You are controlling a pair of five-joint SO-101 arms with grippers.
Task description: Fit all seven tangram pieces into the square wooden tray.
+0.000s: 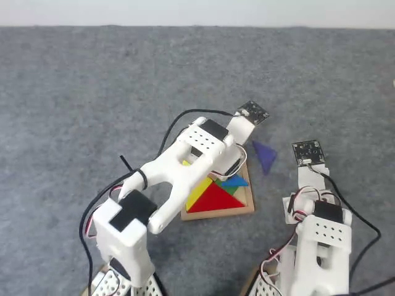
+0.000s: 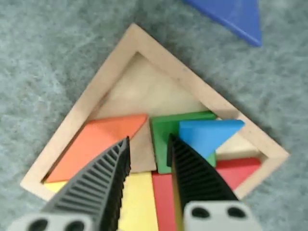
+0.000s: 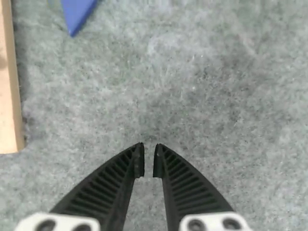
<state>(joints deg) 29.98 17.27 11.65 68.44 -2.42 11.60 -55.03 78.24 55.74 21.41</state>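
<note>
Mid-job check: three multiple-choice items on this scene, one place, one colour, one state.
1. Where is the dark blue triangle? A in the tray; B on the carpet beside the tray; C in a gripper.
2. The parallelogram in the tray is: A orange; B purple; C white.
3. The left gripper is: A shut on a piece; B open above the tray; C resting on the carpet.
1 B: it lies outside the rim. 2 A: orange, beside the green square. 3 B: fingers apart, nothing between them.

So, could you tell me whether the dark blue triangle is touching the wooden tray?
Apart. The left wrist view shows grey carpet between the dark blue triangle and the wooden tray.
</note>
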